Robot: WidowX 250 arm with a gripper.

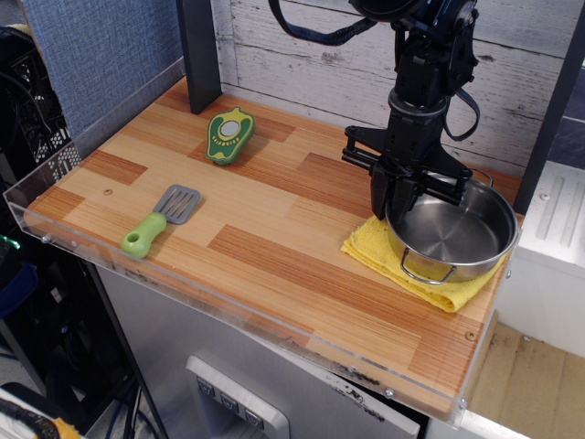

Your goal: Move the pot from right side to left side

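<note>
Pot (pixel 452 230): shallow, round, polished stainless steel, mirror-bright inside, with two thin wire loop handles, one at 6 o'clock and one at 1 o'clock on the rim. Seated at the right end of the counter (pixel 274 247), at about 3 o'clock from centre, on a yellow cloth (pixel 402 274) that shows beneath it from 9 to 6 o'clock. Appears tilted slightly, near rim low; whether fully resting on the cloth or just lifted, cannot tell.

Claw (pixel 404 199): black, hanging from above, fingers drawn together over the pot's wall at about 10 o'clock on the rim, apparently pinching that wall, one finger outside and one inside.

Progress, as judged: grasp apparently made; carry not yet done. Remaining: lift, travel toward 9 o'clock, set down on the left side.

Left side: green-handled spatula (pixel 157 221) at 9 o'clock, green avocado-shaped toy (pixel 227 135) at 11 o'clock, bare wood between and below them.
</note>
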